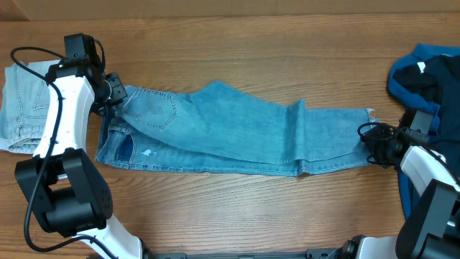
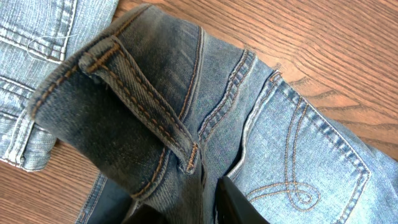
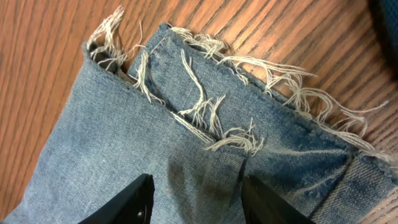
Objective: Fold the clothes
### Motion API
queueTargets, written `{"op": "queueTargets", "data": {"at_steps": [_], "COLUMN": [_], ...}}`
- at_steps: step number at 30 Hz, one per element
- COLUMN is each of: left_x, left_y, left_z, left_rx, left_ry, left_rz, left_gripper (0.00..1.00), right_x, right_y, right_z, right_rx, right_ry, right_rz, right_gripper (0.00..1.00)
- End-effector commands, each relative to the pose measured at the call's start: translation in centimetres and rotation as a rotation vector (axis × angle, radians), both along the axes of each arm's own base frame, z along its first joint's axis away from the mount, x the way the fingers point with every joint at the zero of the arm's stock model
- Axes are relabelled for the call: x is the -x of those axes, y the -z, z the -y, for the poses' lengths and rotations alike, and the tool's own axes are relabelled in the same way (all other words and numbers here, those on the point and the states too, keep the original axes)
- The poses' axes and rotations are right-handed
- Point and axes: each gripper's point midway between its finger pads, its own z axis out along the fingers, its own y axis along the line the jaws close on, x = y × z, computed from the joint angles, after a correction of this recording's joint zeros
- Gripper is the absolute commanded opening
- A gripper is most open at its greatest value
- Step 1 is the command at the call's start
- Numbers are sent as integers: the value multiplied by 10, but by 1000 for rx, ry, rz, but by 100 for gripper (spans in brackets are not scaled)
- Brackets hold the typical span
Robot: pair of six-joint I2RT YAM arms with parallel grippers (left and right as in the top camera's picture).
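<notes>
Blue jeans (image 1: 237,129) lie stretched across the table, folded lengthwise, with the waistband at the left and the frayed hems at the right. My left gripper (image 1: 117,92) is at the waistband. In the left wrist view it (image 2: 186,202) is shut on the bunched waistband (image 2: 137,106), which stands lifted in a fold; a back pocket (image 2: 311,162) lies beside it. My right gripper (image 1: 370,140) is at the hem end. In the right wrist view its jaws (image 3: 196,186) are open, spread over the frayed hem (image 3: 205,118), with nothing held.
A folded pair of light jeans (image 1: 21,108) lies at the far left, also showing in the left wrist view (image 2: 31,56). A pile of dark blue clothing (image 1: 431,72) sits at the right edge. Bare wooden table (image 1: 237,216) lies in front of the jeans.
</notes>
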Motion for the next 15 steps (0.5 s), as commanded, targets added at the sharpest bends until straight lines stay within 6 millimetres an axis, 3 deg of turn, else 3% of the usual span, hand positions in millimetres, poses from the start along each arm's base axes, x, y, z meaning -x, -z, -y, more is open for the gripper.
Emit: {"op": "queueTargets", "data": {"at_steps": [1, 8, 12, 15], "left_x": [1, 0, 0, 0], "left_y": [0, -1, -1, -1], "left_z": [-1, -1, -1, -1], "left_rx": [11, 10, 10, 10], "left_ry": [-16, -15, -15, -15], "left_rz": [3, 11, 10, 9], "left_gripper": [24, 25, 25, 26], "right_x": [-1, 1, 7, 6], "right_y": [-1, 1, 29, 30], "right_z": [-2, -3, -13, -15], "right_rx": [-2, -18, -69, -80], "right_ry": [4, 23, 7, 2], "right_rz": [10, -2, -78, -78], "right_gripper": [45, 45, 45, 30]}}
